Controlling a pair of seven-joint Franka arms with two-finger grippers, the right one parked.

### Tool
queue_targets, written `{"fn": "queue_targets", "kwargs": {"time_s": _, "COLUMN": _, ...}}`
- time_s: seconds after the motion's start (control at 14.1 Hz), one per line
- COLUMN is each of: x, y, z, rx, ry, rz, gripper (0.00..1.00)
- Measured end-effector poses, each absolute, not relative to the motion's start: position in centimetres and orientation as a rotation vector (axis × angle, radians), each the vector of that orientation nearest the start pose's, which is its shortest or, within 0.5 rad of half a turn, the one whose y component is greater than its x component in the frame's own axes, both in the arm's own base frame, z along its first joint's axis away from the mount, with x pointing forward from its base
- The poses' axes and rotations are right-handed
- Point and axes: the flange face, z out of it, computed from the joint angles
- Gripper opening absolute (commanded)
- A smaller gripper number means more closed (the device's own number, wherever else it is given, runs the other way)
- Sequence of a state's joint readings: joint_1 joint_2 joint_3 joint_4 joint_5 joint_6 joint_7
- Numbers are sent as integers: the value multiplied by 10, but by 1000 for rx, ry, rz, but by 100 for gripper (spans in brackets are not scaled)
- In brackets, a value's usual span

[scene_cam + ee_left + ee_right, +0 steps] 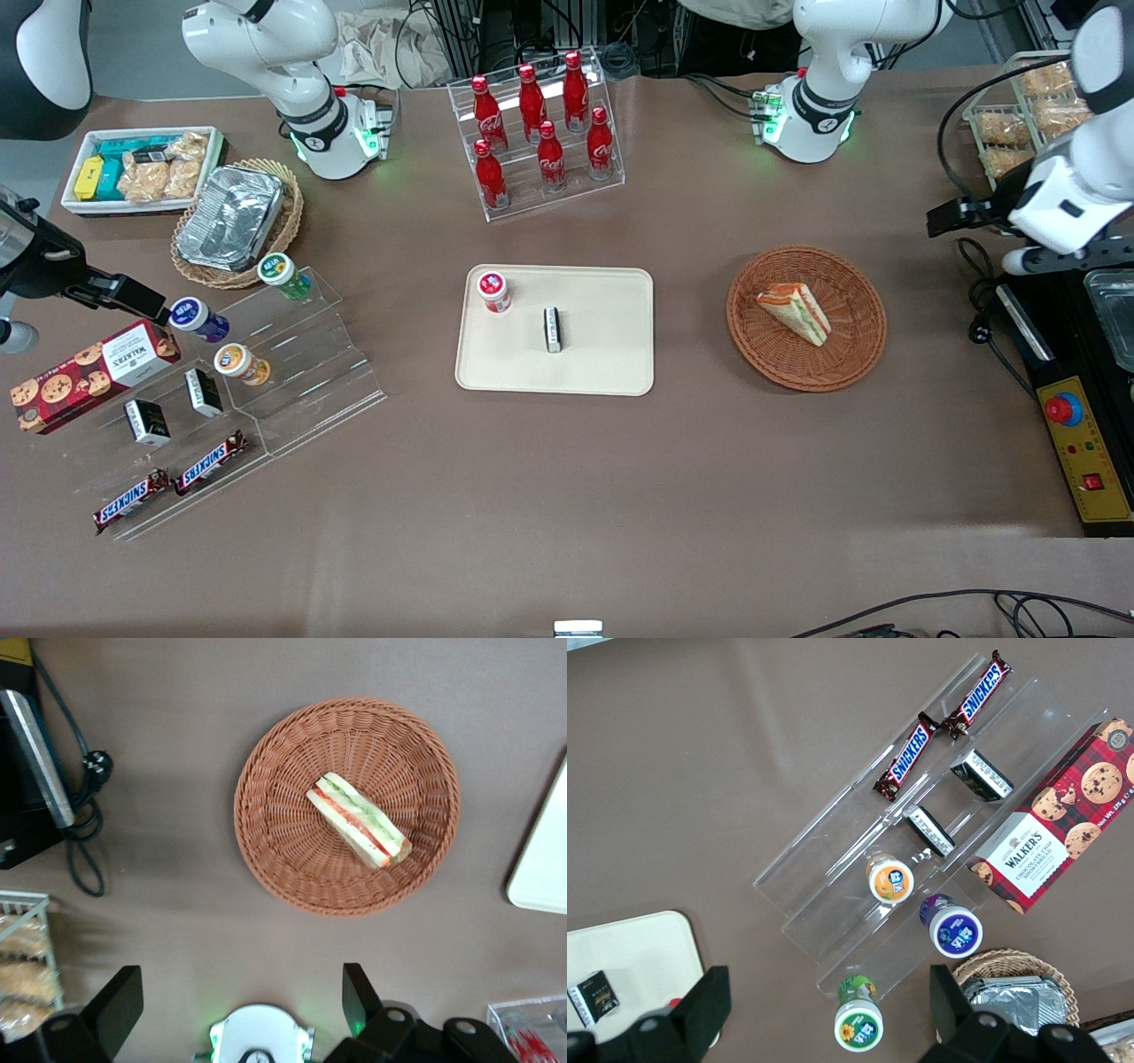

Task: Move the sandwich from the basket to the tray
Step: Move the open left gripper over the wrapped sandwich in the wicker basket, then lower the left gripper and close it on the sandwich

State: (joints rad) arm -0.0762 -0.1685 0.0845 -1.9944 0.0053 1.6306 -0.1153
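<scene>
Sandwich (pixel 359 819) lies flat in the wicker basket (pixel 275 850) — gripper (pixel 239 1001) hangs high above, fingers spread wide, holding nothing — tray (pixel 611 372) nearby.

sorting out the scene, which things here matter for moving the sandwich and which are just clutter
Job: sandwich lying in the basket; tray; gripper, open, hanging above the table beside the basket.

Clutter: cola bottles, Snickers bars, Walkers cookie box, foil container, small jar on the tray.
</scene>
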Motion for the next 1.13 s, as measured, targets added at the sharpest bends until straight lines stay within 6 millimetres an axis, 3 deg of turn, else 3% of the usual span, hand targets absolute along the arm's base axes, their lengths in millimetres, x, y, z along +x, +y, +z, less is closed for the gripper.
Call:
{"fn": "queue_targets", "kwargs": {"time_s": 0.28, "x": 441, "y": -10, "z": 438, "rx": -3125, "ry": -352, "rz": 137, "gripper": 100}}
{"fn": "queue_targets", "kwargs": {"time_s": 0.43, "x": 429, "y": -22, "z": 411, "rx": -3110, "ry": -461, "rz": 97, "gripper": 100}}
{"fn": "queue_targets", "kwargs": {"time_s": 0.71, "x": 431, "y": -54, "z": 384, "rx": -3023, "ry": -766, "rz": 76, "gripper": 100}}
{"fn": "queue_targets", "kwargs": {"time_s": 0.92, "x": 435, "y": -82, "z": 349, "rx": -2934, "ry": -946, "rz": 120, "gripper": 100}}
{"fn": "queue_targets", "kwargs": {"time_s": 1.13, "x": 443, "y": -89, "z": 325, "rx": -2914, "ry": -1038, "rz": 101, "gripper": 100}}
